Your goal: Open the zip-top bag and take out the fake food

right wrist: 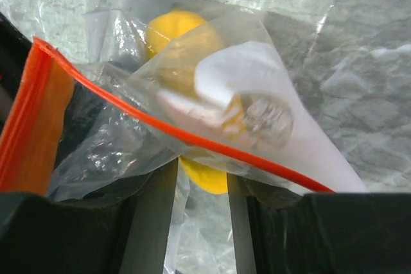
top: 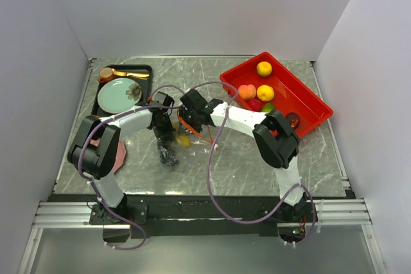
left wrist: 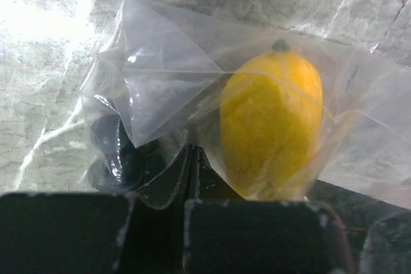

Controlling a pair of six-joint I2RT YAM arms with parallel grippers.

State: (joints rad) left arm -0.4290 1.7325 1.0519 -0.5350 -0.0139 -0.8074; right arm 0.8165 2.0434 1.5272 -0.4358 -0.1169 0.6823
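Top external view: on the marbled table (top: 257, 165), two arms meet at the centre of the frame over the zip-top bag (top: 182, 130), which lies between their wrists. A red tray (top: 308, 97) at the upper right holds loose fake food (top: 264, 92): yellow, peach, red and green pieces. A black tray (top: 144, 68) at the upper left carries a mint-green plate (top: 115, 94).

Left wrist view: the left gripper (left wrist: 191, 165), at the bottom centre of the frame, is clenched, its fingers pressed together on a fold of the bag's clear film. A yellow fruit (left wrist: 273, 126) sits inside the pouch just right of the fingertips. A dark piece (left wrist: 115, 152) lies inside at the lower left.

Right wrist view: the right gripper (right wrist: 202, 216) stands partly open at the bottom of the frame, a gap showing between its fingers. The bag's orange-red zip strip (right wrist: 192, 136) runs across just above the fingertips from upper left to lower right. The film touches them, but no pinch is visible.
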